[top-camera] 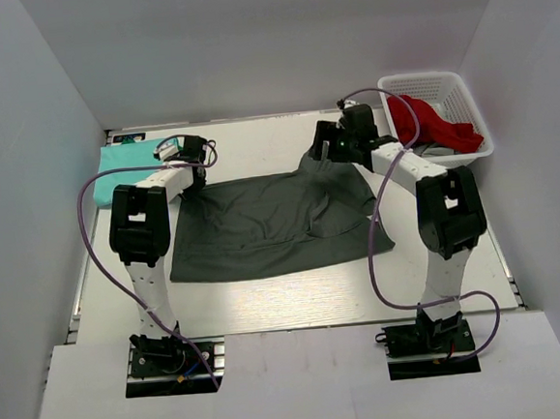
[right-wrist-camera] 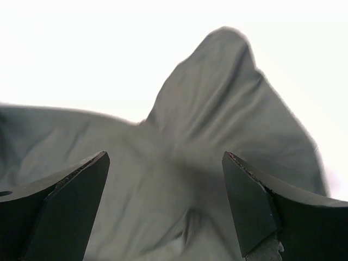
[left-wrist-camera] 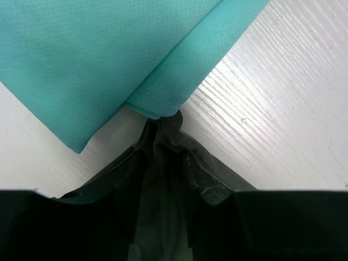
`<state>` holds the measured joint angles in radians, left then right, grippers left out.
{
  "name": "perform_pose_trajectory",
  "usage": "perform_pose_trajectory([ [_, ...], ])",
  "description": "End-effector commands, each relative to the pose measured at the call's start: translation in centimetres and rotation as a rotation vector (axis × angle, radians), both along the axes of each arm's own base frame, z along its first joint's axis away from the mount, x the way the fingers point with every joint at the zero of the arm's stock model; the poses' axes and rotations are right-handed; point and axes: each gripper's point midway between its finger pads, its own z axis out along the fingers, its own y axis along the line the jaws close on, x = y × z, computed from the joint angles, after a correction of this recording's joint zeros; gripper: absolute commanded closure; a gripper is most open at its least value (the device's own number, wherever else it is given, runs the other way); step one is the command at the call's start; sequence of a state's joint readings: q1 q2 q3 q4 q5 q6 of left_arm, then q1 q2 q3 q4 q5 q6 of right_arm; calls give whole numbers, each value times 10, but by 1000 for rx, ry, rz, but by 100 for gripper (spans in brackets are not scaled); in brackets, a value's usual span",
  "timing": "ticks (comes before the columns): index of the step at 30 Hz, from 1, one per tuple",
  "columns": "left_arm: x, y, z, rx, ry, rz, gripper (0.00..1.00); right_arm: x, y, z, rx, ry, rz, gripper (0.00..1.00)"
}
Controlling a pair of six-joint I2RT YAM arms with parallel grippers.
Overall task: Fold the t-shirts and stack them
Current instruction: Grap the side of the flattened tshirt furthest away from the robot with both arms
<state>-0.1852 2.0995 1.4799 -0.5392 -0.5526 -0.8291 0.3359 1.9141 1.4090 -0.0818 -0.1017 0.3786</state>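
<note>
Dark grey t-shirt [top-camera: 272,225] lies spread over the middle of the table [top-camera: 297,300], mostly flat and wrinkled. Its far-right corner rises in a peak toward the right arm.

Left tool [left-wrist-camera: 169,179]: narrow, pinching a gathered fold of the dark grey fabric at the shirt's far-left corner. Fabric is bunched between the two fingers [left-wrist-camera: 204,185].

Mint t-shirt [left-wrist-camera: 109,60] lies folded flat at the far-left of the table. Its hemmed corner sits just beyond the pinched grey fabric; the wrist view does not settle whether the two touch. In the top view the left arm covers part of it.

Right tool [right-wrist-camera: 166,185]: wide, fingers well apart, nothing gripped. It sits at the far-right part of the grey shirt, with the raised peak of cloth straight ahead of it. Cloth fills the view between the fingers; contact cannot be told.

White basket [top-camera: 425,80] stands at the far-right corner, a red cloth [top-camera: 438,121] heaped inside.
</note>
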Motion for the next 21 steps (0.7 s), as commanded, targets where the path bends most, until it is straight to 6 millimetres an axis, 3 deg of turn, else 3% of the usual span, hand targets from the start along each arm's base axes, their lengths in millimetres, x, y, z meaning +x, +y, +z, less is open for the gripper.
perform_pose_trajectory([
  [1,-20,-7,-6,-47,75,-52,56,38,-11,13,-73,-61,-63,10],
  [2,-20,-7,-6,-40,82,-64,54,44,-14,-9,-116,-28,-76,10],
  [4,-19,-7,-2,-41,71,-64,46,67,-13,9,-134,-89,-92,10],
  [5,-19,-7,-2,-41,71,-64,43,70,-14,8,-147,-87,-91,10],
  [7,-18,-7,2,-43,62,-65,41,86,-16,-13,-187,-65,-114,10],
  [8,-18,-7,2,-43,62,-65,41,100,-12,-5,-192,-99,-106,10],
  [10,-15,-8,8,-46,39,-65,38,106,-9,-41,-217,-49,-91,13],
  [11,-15,-8,8,-46,39,-65,38,119,-6,-34,-208,-65,-94,13],
  [14,-14,-3,8,-51,35,-47,38,125,1,-43,-207,-39,-85,20],
  [19,-15,7,17,-27,15,-6,26,122,1,-64,-217,-7,-84,24],
  [21,-14,9,21,-18,4,0,26,118,1,-72,-222,11,-80,30],
])
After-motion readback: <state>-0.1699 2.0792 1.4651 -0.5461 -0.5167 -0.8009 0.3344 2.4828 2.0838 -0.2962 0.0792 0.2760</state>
